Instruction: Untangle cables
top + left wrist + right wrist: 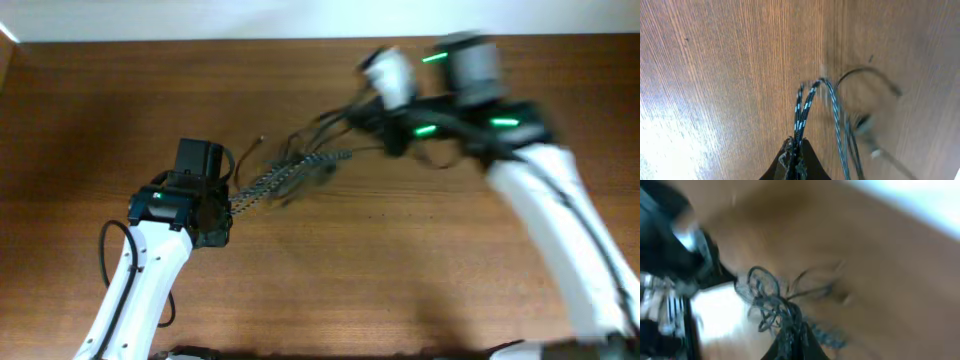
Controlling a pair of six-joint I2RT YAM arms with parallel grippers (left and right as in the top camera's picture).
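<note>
The braided speckled cable (290, 172) runs from the left gripper (222, 212) up and right across the wooden table. In the left wrist view the left gripper (796, 162) is shut on a doubled strand of this braided cable (802, 107). The thin black cable (865, 72) loops beside it, and its small plug (875, 152) lies blurred on the wood. The right gripper (368, 118) is raised at the cables' far end, blurred by motion. In the right wrist view the right gripper (794, 342) is shut on a knot of tangled cables (770, 302).
The table (400, 260) is brown wood, and its far edge (200, 41) meets a white wall. The left arm (140, 280) enters from the lower left and the right arm (560, 220) from the right. Thick black arm wiring (105, 250) loops beside the left arm.
</note>
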